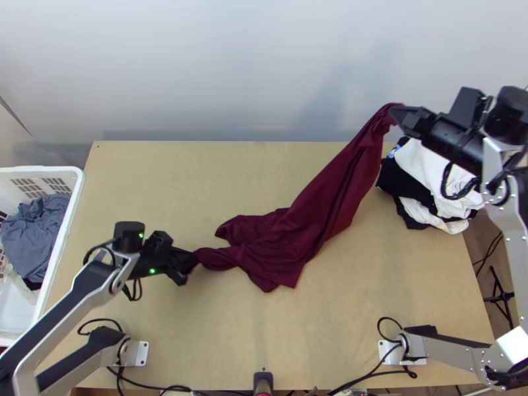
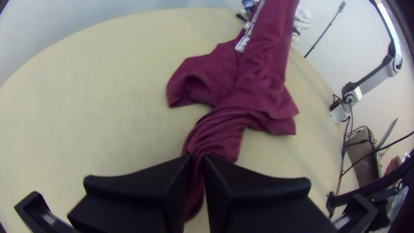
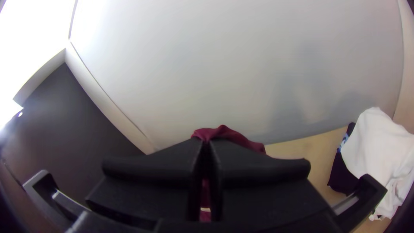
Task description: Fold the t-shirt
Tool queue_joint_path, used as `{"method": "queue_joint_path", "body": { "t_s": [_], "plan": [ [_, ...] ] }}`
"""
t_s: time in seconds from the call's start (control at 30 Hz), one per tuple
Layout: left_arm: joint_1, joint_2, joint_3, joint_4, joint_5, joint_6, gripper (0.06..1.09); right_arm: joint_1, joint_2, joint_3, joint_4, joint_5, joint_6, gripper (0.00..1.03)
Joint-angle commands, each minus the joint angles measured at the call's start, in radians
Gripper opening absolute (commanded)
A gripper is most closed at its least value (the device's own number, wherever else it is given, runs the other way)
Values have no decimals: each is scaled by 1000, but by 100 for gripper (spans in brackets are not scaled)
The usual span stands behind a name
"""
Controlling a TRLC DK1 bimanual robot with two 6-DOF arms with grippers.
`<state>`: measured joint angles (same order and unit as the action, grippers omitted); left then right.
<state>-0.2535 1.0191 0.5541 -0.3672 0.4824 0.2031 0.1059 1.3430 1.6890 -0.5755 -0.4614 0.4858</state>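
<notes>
Maroon t-shirt (image 1: 317, 224) bunched & twisted, running diag. from inside the surface's (image 1: 165, 178) L edge to its far R corner; middle part lies on the surface, far R end raised. L claw (image 1: 187, 265), in from the L edge, closed on the t-shirt's twisted end. R claw (image 1: 395, 115), nr the far edge by the far R corner, closed w/ the gathered other end pinched tight; prob. a hem or sleeve, hard to tell. Clothes pile (image 1: 432, 175), black & white, at far R corner. White laundry basket (image 1: 64, 234) w/ grey-blue garment (image 1: 33, 237) at L edge.
</notes>
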Motion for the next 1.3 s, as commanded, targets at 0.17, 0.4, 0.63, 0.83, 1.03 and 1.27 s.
{"method": "queue_joint_path", "body": {
  "t_s": [0.17, 0.4, 0.63, 0.83, 1.03, 1.27],
  "plan": [
    [195, 18, -26, -119, 68, 130, 104, 95, 62, -146, 32, 18, -61, 3],
    [66, -172, 152, -243, 166, -47, 103, 110, 96, -153, 34, 24, -70, 3],
    [-239, -255, 268, 19, 124, -300, 103, 115, 113, -167, 34, 30, -81, 3],
    [-624, -25, 306, 56, -294, -64, 103, 107, 116, -170, 34, 30, -75, 3],
    [-719, 125, 233, 272, -367, 56, 103, 97, 111, -172, 26, 30, -76, 3],
    [-834, 331, 274, 307, -421, 167, 103, 80, 124, -170, 28, 30, -76, 3]
  ]
}}
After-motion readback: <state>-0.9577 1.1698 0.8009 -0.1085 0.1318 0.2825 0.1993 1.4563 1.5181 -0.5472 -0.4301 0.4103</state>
